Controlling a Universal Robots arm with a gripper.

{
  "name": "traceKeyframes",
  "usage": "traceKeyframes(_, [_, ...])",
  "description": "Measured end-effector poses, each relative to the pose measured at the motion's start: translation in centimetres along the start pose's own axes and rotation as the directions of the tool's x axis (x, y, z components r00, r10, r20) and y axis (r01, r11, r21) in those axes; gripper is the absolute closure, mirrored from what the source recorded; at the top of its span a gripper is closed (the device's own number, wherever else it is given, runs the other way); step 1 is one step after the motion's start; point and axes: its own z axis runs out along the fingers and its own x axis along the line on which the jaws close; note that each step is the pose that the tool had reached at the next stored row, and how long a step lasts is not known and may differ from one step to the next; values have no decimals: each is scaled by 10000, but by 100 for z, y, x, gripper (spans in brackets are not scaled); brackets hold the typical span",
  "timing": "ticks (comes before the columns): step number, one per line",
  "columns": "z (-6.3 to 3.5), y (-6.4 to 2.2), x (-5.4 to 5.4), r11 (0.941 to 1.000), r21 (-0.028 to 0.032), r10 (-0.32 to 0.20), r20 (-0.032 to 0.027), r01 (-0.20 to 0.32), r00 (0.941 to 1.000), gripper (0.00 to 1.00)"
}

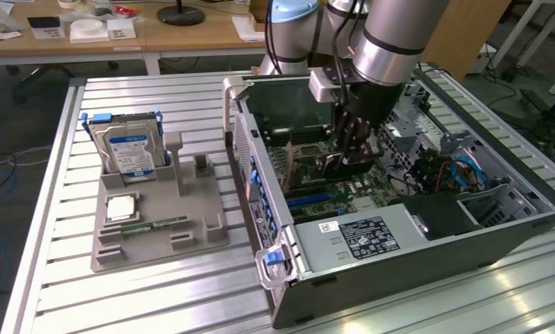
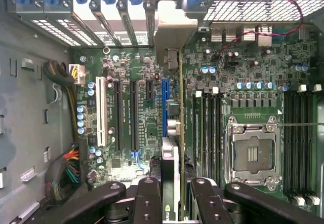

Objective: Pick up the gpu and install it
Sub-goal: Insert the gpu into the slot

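You have the gripper (image 1: 352,161) inside the case (image 1: 416,261), its fingers (image 2: 148,196) pinching the gpu (image 2: 180,97), which stands on edge over the motherboard (image 2: 136,112), just beside the motherboard's blue slot (image 2: 165,100), bracket (image 2: 173,29) at the motherboard's rear edge.

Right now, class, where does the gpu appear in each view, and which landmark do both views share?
Exterior view: the gpu hangs in the claw, inside the case, over the motherboard.
Wrist view: the gpu is seen edge-on, running from the claw alongside the blue slot.
Shared landmark: the CPU socket.
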Motion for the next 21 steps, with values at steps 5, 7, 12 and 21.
traceKeyframes(5, [27, 8, 11, 10000, -1, 1, -2, -1, 10000, 73])
traceKeyframes(7, [27, 8, 11, 10000, -1, 0, -4, 0, 10000, 73])
traceKeyframes(12, [28, 10, 11, 10000, -1, 1, -1, -1, 10000, 73])
traceKeyframes(21, [29, 29, 8, 10000, 0, 2, -1, -2, 10000, 73])
